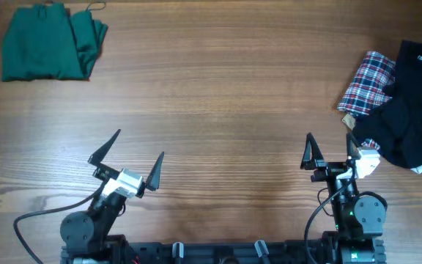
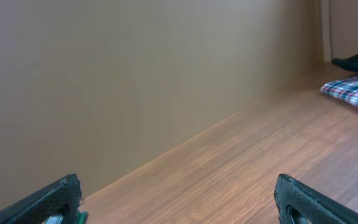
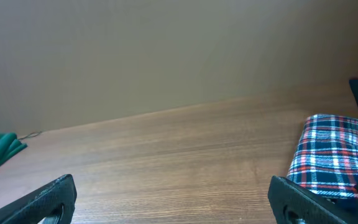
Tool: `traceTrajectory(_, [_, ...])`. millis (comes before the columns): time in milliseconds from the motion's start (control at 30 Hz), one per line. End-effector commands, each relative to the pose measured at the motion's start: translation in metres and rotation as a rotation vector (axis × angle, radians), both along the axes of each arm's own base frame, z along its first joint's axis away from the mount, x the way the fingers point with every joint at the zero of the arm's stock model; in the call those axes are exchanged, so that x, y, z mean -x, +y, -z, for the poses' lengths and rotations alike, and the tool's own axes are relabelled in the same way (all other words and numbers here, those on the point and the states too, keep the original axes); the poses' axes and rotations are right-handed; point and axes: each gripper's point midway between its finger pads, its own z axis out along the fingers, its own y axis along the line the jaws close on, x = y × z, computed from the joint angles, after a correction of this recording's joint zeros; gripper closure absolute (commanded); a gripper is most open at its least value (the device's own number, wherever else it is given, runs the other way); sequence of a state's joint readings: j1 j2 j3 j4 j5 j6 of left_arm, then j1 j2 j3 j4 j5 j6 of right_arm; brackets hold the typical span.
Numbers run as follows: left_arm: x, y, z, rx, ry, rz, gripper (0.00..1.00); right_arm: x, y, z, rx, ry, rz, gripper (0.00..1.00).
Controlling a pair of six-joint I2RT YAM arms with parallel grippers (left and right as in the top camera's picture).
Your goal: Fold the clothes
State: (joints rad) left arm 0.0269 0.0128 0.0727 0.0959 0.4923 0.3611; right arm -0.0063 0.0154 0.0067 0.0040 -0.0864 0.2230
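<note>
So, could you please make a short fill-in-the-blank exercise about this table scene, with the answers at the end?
1. The green garment lies in the far ___ corner of the table.
2. The plaid cloth touches the black garment at the table's ___ edge.
3. The left tool and the right tool are both ___, holding nothing.

Missing words: left; right; open.

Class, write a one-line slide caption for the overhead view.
Left gripper and right gripper open; teal garment far left, plaid cloth and black garment right.
</note>
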Motion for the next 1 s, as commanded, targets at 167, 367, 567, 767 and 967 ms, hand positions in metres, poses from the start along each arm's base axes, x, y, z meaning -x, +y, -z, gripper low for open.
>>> traceTrajectory(167, [-0.018, 0.040, 0.018, 0.248, 0.106, -0.218, 0.00, 0.001, 0.003, -0.002, -0.014, -0.008, -0.017, 0.00])
traceTrajectory(367, [-0.021, 0.047, 0.022, 0.322, 0.126, -0.257, 0.00, 0.001, 0.003, -0.002, -0.014, -0.008, -0.017, 0.00])
traceTrajectory(567, [-0.024, 0.059, 0.046, 0.401, 0.237, -0.330, 0.00, 0.001, 0.003, -0.002, -0.014, -0.008, -0.017, 0.00])
traceTrajectory(767, [-0.023, 0.052, 0.067, 0.382, 0.325, -0.320, 0.00, 0.001, 0.003, -0.002, -0.014, -0.008, -0.017, 0.00])
traceTrajectory(967, [-0.023, 0.051, 0.067, 0.381, 0.327, -0.316, 0.00, 0.001, 0.003, -0.002, -0.014, -0.008, -0.017, 0.00])
